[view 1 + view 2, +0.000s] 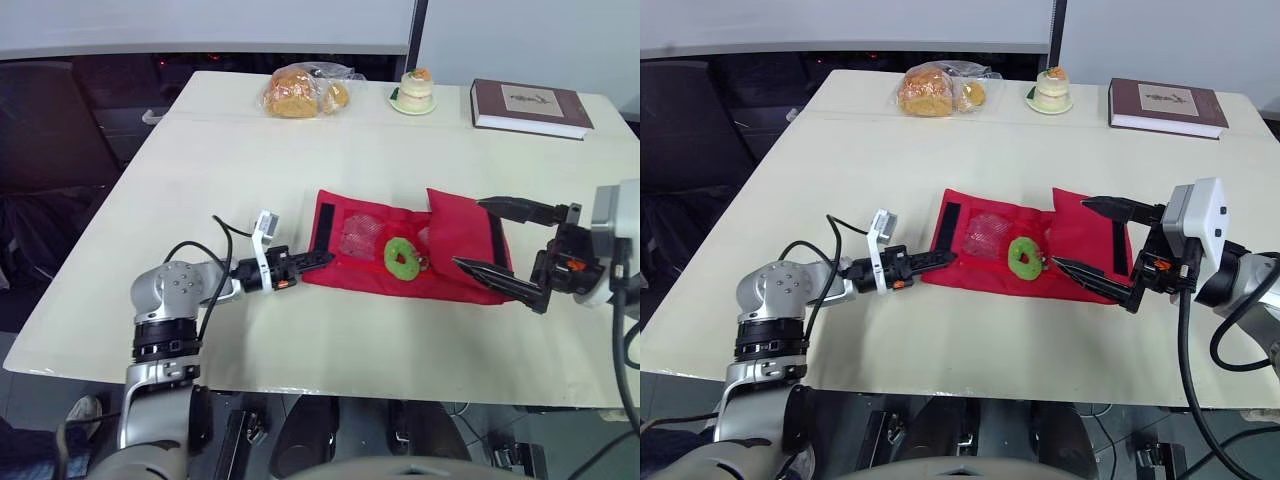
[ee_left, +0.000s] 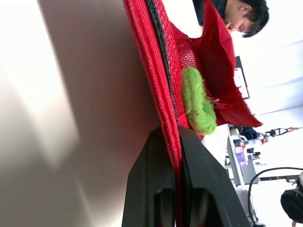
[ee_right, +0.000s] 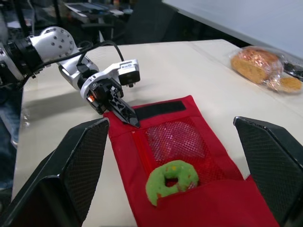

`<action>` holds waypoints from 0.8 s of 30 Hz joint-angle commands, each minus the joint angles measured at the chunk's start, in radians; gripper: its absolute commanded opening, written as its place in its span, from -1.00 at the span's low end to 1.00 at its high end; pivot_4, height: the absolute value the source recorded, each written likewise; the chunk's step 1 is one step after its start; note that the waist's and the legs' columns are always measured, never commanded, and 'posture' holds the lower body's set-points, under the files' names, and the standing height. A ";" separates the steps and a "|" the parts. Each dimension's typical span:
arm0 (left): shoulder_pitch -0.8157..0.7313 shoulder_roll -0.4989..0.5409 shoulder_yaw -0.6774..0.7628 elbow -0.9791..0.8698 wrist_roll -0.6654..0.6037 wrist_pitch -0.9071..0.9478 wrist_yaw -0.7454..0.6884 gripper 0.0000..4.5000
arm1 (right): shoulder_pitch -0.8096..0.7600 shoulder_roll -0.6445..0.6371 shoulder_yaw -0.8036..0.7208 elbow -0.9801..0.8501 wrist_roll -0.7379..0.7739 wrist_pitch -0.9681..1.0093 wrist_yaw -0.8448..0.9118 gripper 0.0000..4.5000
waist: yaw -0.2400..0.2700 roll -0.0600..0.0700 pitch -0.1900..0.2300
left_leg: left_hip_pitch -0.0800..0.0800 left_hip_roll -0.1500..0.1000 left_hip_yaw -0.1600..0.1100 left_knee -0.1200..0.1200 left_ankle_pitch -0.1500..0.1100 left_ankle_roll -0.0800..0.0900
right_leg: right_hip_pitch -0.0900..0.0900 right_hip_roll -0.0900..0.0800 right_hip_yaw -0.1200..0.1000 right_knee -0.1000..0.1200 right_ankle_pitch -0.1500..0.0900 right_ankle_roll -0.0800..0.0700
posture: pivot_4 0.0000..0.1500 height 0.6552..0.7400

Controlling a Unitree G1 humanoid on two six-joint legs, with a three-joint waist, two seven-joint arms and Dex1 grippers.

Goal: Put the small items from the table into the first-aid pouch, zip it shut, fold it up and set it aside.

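Observation:
The red first-aid pouch [image 1: 405, 250] lies spread flat in the middle of the table, its right flap folded partly over. A fuzzy green ring [image 1: 402, 257] rests on its mesh pocket. My left gripper [image 1: 318, 260] is shut on the pouch's left near corner, pinching the red fabric [image 2: 171, 142] between its fingers. My right gripper [image 1: 490, 238] is open wide, with one finger over the pouch's right flap and the other at its far right edge. Between the right gripper's fingers the green ring [image 3: 171, 179] and the mesh pocket [image 3: 177, 142] show.
At the table's far edge stand a bag of bread [image 1: 300, 90], a small cake on a plate [image 1: 413, 92] and a brown book [image 1: 530, 107]. A person's head [image 2: 246, 16] shows beyond the pouch in the left wrist view.

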 commanded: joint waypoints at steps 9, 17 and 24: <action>0.052 0.228 -0.049 -0.032 0.032 -0.096 -0.184 -1.00 | -0.117 0.035 0.216 0.135 -0.175 -0.049 0.014 1.00 | -0.003 -0.001 0.000 | 0.000 0.001 0.000 0.000 0.000 0.000 | 0.000 -0.002 0.000 0.000 -0.002 -0.004 | 1.00 0.74; -0.006 0.343 -0.116 -0.049 0.033 -0.118 -0.322 -1.00 | -0.282 0.145 0.470 0.439 -0.441 -0.196 0.101 -0.03 | 0.000 -0.001 0.000 | -0.001 0.000 0.001 0.000 0.000 0.000 | -0.002 0.000 -0.001 0.000 -0.002 -0.003 | 1.00 0.74; -0.071 0.392 -0.121 -0.087 0.004 -0.165 -0.440 -1.00 | -0.326 0.201 0.599 0.634 -0.624 -0.308 0.154 -0.99 | -0.002 -0.001 0.000 | -0.001 0.000 0.002 0.000 0.000 0.000 | -0.002 0.001 -0.001 0.000 -0.002 -0.003 | 1.00 0.74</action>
